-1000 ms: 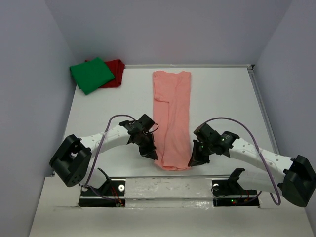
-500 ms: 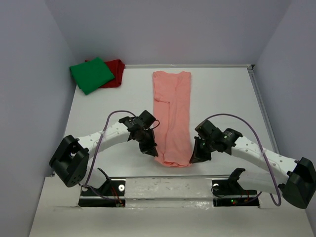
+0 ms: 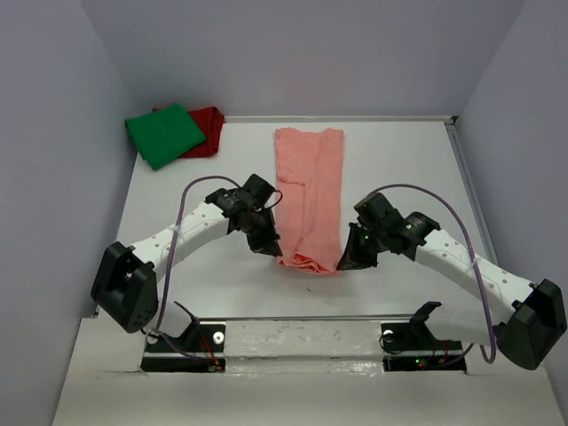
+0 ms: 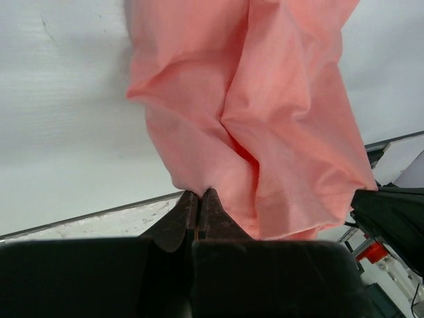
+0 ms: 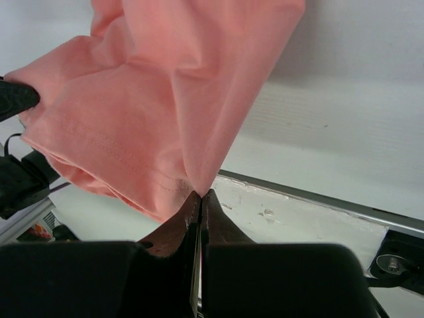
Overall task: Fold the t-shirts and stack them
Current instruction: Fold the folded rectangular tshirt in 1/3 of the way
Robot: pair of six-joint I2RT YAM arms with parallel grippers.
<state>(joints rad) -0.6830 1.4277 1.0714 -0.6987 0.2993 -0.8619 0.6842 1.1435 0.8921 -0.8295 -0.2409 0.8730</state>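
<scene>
While left gripper [image 3: 272,254] and right gripper [image 3: 344,264] pinch it, salmon-pink tee [image 3: 309,182] sags between.

The salmon-pink tee [image 3: 308,191], folded into a long narrow strip, runs near to far along the middle of the counter [image 3: 399,169]; its near hem is raised and bunched. At far left the folded green tee [image 3: 165,133] overlaps the dark red tee [image 3: 207,124].

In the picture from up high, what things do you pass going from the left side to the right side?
green t-shirt → dark red t-shirt → left hand → salmon-pink t-shirt → right hand
</scene>
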